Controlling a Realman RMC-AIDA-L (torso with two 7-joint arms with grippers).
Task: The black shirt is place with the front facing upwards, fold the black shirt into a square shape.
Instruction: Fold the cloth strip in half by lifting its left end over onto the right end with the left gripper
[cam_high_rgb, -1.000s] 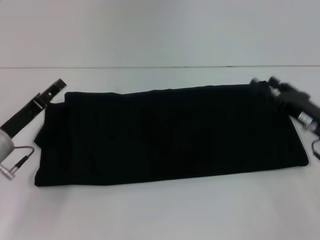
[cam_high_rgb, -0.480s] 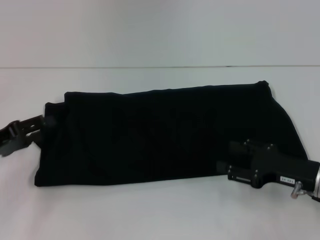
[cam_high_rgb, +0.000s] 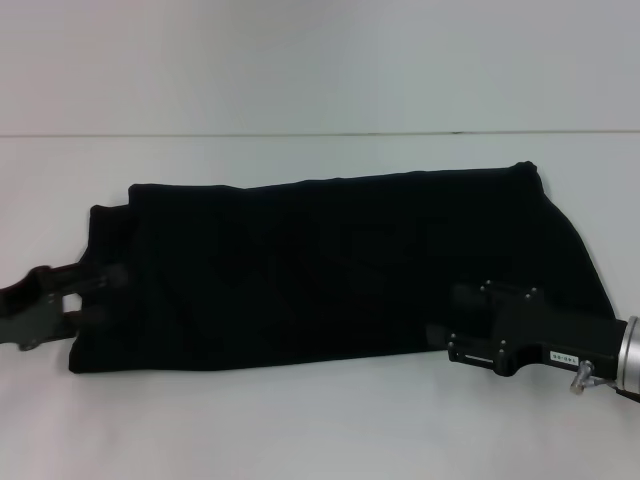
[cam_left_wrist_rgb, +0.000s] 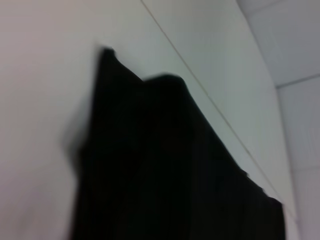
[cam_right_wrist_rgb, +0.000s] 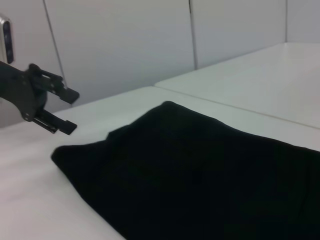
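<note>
The black shirt (cam_high_rgb: 340, 265) is lying on the white bench (cam_high_rgb: 320, 420) as a long, wide band, already folded lengthwise with no lettering showing. Over the last second both arms have dropped from the band's far corners down to its near edge. The left gripper (cam_high_rgb: 98, 296) is now reaching in at the near left end, its two fingers apart with the upper one just over the cloth edge. The right gripper (cam_high_rgb: 450, 335) is coming in over the near right part of the cloth; its fingers are apart. Judging by this, the arms are lining up for the crosswise fold toward a square.
</note>
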